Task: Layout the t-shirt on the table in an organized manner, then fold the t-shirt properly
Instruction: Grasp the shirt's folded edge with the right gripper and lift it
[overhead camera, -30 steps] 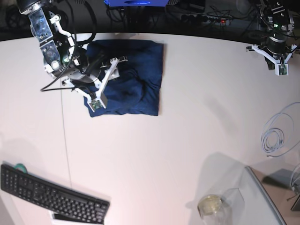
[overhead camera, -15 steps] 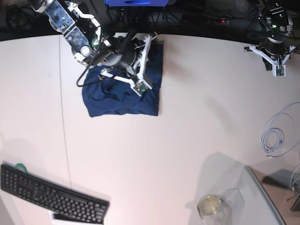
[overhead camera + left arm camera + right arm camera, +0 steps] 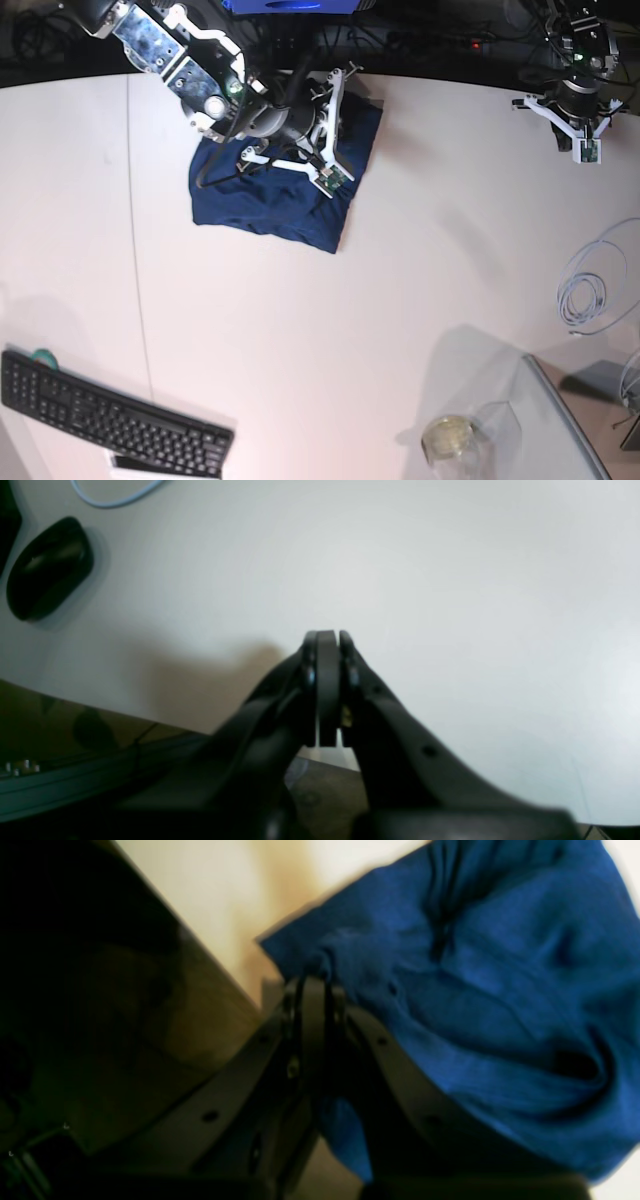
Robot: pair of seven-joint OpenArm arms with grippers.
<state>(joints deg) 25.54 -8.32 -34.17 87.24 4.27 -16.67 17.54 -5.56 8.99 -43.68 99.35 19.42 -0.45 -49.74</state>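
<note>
Desk (image 3: 330, 330): white, spreading wide, carrying everything.
T-shirt (image 3: 235, 205): dark navy, lying bunched and rumpled near the desk's far edge, its near border running slanted.
Right arm (image 3: 190, 70): reaching in from the far left, bending low over the shirt.
Right fingers (image 3: 312, 985): pinching a fold of the shirt's cloth.
Left fingers (image 3: 327, 645): pressing together on nothing, hanging over bare desk at the far right, well apart from the shirt.
</note>
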